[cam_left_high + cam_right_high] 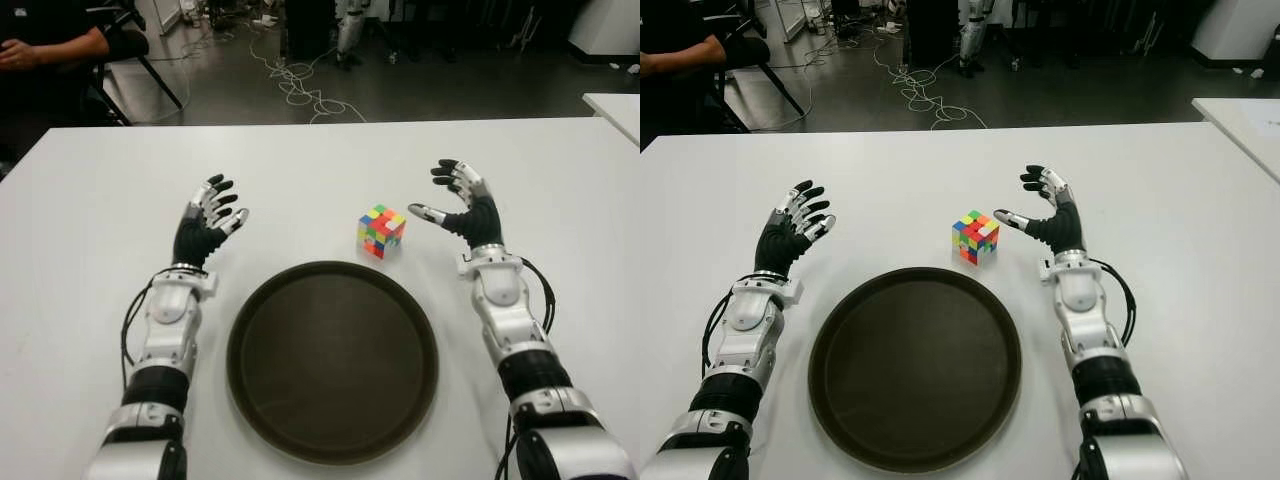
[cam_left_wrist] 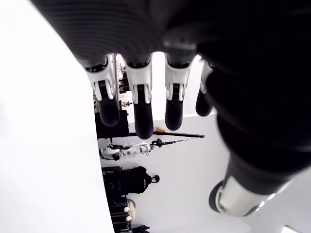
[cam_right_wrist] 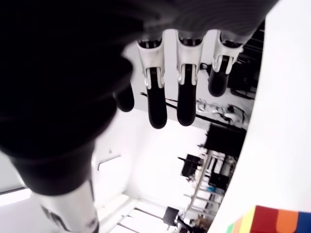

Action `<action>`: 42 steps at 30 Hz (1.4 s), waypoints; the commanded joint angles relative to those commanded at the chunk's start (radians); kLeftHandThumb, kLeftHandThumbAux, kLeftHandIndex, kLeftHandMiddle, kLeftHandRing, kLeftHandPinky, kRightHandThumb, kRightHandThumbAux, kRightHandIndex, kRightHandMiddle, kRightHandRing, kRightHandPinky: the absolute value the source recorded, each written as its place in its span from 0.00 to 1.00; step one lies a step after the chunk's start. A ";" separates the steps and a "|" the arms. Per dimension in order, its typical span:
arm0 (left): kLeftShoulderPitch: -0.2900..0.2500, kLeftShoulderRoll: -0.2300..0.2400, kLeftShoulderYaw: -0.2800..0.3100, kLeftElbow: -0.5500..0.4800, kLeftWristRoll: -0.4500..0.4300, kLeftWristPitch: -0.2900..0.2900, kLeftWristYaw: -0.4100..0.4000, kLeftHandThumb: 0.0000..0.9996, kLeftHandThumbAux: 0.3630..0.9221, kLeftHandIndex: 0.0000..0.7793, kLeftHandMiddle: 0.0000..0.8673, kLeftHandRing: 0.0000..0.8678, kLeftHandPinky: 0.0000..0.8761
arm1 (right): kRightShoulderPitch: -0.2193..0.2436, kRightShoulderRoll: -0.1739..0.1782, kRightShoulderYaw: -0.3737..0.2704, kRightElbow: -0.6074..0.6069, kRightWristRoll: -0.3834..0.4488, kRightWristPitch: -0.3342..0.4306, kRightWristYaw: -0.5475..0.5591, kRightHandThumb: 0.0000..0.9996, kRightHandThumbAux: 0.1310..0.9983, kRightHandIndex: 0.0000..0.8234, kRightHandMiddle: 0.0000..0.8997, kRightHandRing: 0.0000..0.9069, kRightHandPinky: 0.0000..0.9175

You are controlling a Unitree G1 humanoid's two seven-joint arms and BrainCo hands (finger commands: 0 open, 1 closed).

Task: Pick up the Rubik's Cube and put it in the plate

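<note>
The left hand (image 1: 207,222) is hovering over the white table (image 1: 90,230), well to the left of the plate (image 1: 332,360). Its fingers are spread out and it is holding nothing. It looks like it is just waiting.

The big, round, dark plate is sitting in the middle, close to the robot. Nothing is lying in it.

Just past the far edge of the plate, a little to the right, the cube (image 1: 381,231) is sitting on the table with its bright squares showing. It is not touching the plate. Nothing is touching the cube either.

The right hand (image 1: 460,205) is hovering just beside the cube, on its right. Its fingers are open too, and the thumb is pointing toward the cube. A corner of the cube is showing in the right wrist view.

So the pick-up step is only starting, I think. Next, the right hand probably needs to slide a bit to the left, come down around the cube, and squeeze it on two sides. Then it can lift it and carry it back over the plate.

Far off at the top left, a person's arm (image 1: 55,45) is showing.
</note>
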 joint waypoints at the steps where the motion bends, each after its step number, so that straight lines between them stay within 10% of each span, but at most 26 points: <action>1: 0.000 0.000 0.000 0.000 0.000 0.000 0.000 0.15 0.69 0.14 0.19 0.19 0.18 | 0.008 0.008 0.010 -0.029 -0.026 -0.021 -0.027 0.01 0.80 0.31 0.33 0.28 0.18; 16: 0.006 0.005 -0.005 -0.010 0.001 0.003 -0.011 0.13 0.70 0.14 0.18 0.18 0.18 | -0.094 -0.045 0.034 0.062 -0.242 -0.415 -0.245 0.11 0.92 0.34 0.34 0.33 0.35; 31: 0.024 0.004 -0.014 -0.033 0.013 0.003 -0.002 0.12 0.66 0.15 0.20 0.19 0.17 | -0.286 -0.138 0.225 0.138 -0.703 -0.250 -0.720 0.00 0.87 0.30 0.30 0.29 0.31; 42: 0.032 0.003 -0.019 -0.053 0.022 0.011 0.012 0.12 0.63 0.16 0.21 0.20 0.17 | -0.411 -0.156 0.369 0.315 -0.766 -0.178 -0.815 0.00 0.81 0.27 0.30 0.29 0.29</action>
